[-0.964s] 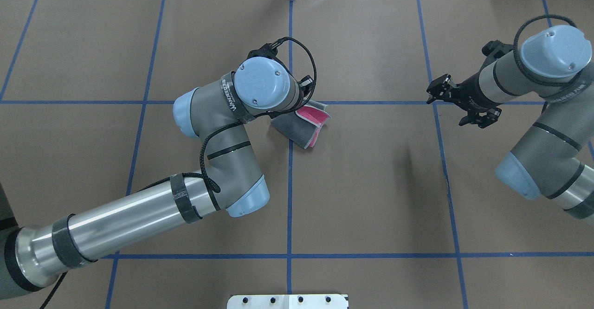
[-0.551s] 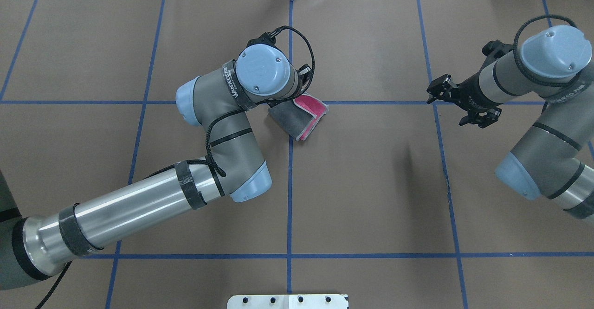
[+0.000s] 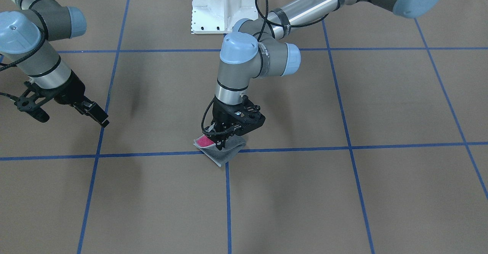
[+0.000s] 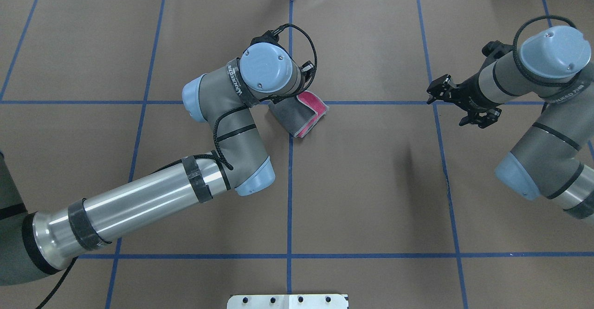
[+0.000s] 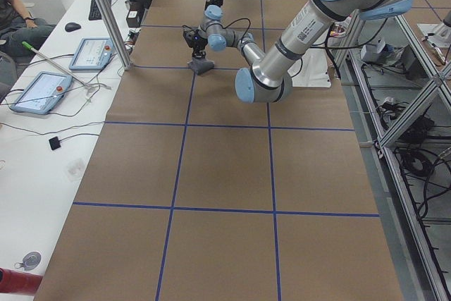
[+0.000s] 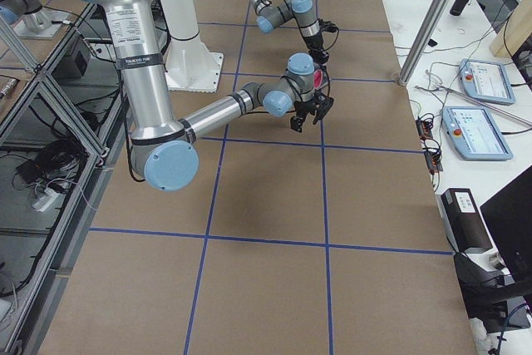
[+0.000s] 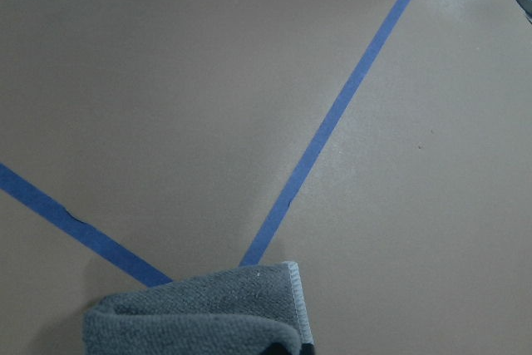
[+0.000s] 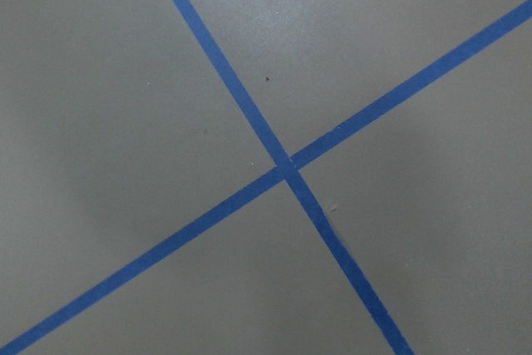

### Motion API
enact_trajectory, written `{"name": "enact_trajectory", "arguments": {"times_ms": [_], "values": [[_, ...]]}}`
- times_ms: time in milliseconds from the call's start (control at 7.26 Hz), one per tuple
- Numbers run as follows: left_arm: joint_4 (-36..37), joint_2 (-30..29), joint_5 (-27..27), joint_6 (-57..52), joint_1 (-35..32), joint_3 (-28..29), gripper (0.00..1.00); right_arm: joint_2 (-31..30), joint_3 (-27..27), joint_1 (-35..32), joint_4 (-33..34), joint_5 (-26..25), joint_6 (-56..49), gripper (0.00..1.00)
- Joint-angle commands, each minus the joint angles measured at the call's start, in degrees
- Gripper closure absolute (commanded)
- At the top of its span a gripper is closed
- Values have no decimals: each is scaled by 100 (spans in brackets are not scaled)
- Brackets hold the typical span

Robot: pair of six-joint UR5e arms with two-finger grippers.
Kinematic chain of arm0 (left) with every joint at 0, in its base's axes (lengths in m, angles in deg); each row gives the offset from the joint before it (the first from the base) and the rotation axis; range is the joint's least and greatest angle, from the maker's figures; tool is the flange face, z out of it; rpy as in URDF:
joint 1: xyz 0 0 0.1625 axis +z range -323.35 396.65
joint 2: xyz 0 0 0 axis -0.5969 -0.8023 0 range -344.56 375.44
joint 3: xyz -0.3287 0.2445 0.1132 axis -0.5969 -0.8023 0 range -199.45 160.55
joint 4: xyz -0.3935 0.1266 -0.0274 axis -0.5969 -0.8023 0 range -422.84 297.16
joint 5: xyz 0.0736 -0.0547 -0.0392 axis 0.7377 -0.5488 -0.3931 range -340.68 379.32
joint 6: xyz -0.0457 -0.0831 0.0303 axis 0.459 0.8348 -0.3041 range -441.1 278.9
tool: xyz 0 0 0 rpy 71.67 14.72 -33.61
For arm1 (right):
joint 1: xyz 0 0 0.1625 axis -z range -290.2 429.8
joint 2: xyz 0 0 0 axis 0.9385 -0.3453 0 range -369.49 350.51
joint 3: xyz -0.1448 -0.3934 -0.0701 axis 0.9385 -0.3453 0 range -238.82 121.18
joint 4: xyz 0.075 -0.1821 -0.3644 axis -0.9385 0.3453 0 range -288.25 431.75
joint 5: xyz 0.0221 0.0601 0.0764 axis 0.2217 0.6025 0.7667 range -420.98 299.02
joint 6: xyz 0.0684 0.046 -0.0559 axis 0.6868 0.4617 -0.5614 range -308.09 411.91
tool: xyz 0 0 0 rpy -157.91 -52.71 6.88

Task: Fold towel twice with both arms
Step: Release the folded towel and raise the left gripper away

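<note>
The towel [image 4: 299,116] lies folded near the table's middle, beside a crossing of blue tape lines, dark grey face out with a pink strip along its right edge. It also shows in the front view [image 3: 222,153] and the left wrist view [image 7: 199,313]. My left gripper [image 3: 222,142] points down at a slant and is shut on the towel's top edge; from overhead the wrist hides it. My right gripper [image 4: 444,112] hangs open and empty well to the towel's right, above another tape crossing; it also shows in the front view [image 3: 72,121].
Brown paper with blue tape grid lines [image 4: 290,183] covers the table. The white pedestal base [image 3: 223,6] stands at the robot's side. A side bench with tablets [image 5: 35,93] and a seated person [image 5: 14,12] lies beyond the far edge.
My left arm has shifted slightly forward with the towel in its grip. The fold still shows about as much pink. The right arm has not moved.
</note>
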Motion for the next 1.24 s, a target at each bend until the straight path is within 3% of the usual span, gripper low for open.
{"name": "enact_trajectory", "arguments": {"times_ms": [0, 138, 275, 826, 1102], "values": [[-92, -40, 0, 0, -70, 165, 82, 0, 8, 3, 0, -7, 1, 0], [-144, -40, 0, -131, -105, 244, 27, 0, 26, 3, 0, -7, 10, 0], [-188, -49, 0, -254, -158, 306, 0, -9, 43, -6, 0, -7, 19, 0], [-223, -189, -148, -272, -404, 175, 0, 88, 61, 55, 0, -7, 80, 0], [-127, 11, -727, -290, -562, -420, 0, 350, 35, 397, 0, -120, 281, 0]]}}
